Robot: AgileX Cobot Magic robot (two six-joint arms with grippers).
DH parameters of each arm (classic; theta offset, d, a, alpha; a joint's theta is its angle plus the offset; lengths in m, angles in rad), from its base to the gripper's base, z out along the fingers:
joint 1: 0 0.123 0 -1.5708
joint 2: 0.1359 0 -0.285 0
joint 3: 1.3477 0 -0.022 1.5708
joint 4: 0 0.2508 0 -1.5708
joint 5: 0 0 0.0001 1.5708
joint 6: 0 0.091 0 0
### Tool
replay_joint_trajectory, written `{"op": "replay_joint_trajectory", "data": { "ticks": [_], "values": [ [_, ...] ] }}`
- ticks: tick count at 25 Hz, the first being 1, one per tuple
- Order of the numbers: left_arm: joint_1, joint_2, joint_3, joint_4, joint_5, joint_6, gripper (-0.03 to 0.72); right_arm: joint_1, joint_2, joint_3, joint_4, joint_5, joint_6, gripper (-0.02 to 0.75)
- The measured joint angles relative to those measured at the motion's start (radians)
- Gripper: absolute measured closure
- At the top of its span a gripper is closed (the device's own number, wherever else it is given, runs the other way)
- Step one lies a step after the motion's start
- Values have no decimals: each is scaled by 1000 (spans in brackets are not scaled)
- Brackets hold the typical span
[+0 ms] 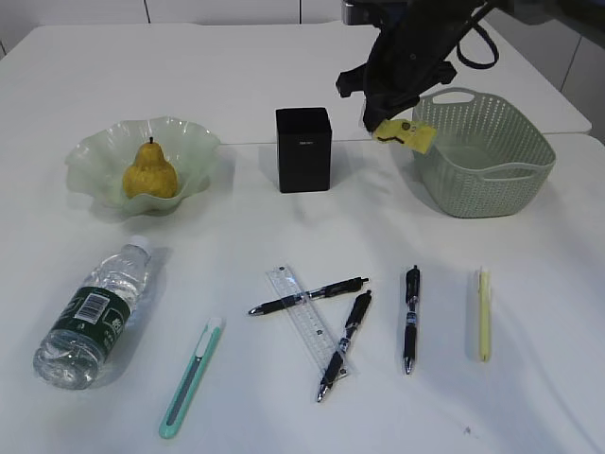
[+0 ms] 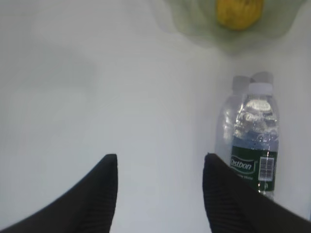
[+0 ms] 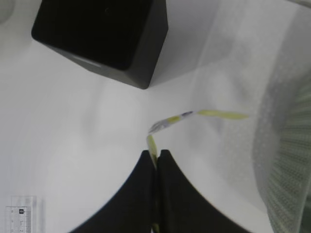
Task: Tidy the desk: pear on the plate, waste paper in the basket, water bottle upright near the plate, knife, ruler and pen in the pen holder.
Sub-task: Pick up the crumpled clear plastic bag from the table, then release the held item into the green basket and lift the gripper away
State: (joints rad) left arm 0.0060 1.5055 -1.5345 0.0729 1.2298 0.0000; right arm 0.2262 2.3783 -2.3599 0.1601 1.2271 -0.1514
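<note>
My right gripper (image 1: 383, 121) (image 3: 157, 153) is shut on the yellow waste paper (image 1: 406, 133) (image 3: 194, 115) and holds it in the air at the left rim of the green basket (image 1: 515, 170) (image 3: 286, 145). The pear (image 1: 150, 173) (image 2: 239, 12) sits on the pale green plate (image 1: 90, 156). The water bottle (image 1: 95, 317) (image 2: 255, 143) lies on its side at the front left. My left gripper (image 2: 160, 162) is open and empty above the table, left of the bottle. The green knife (image 1: 192, 376), clear ruler (image 1: 305, 317), three black pens (image 1: 309, 295) and a yellow pen (image 1: 483, 314) lie in front of the black pen holder (image 1: 303, 148) (image 3: 104, 36).
A second white table stands behind, with a seam (image 1: 246, 144) at the pen holder's height. The left arm does not show in the exterior view.
</note>
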Motion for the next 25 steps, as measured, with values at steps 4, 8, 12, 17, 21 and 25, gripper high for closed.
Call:
{"op": "replay_joint_trajectory", "data": {
  "ticks": [4,8,12,17,21,25],
  "values": [
    [0,0,0,-2,12,0,295,0,-10,-29,-72,9,46,723],
    [0,0,0,-4,12,0,295,-8,-15,-37,-112,16,64,723],
    [0,0,0,-4,12,0,295,-35,-15,-38,-116,21,73,723],
    [0,0,0,-4,12,0,295,-106,-15,-38,-125,21,88,723],
    [0,0,0,-4,12,0,295,-160,-15,-38,-136,21,90,723],
    [0,0,0,-4,12,0,295,-190,-15,-38,-139,21,91,723]
  ]
}}
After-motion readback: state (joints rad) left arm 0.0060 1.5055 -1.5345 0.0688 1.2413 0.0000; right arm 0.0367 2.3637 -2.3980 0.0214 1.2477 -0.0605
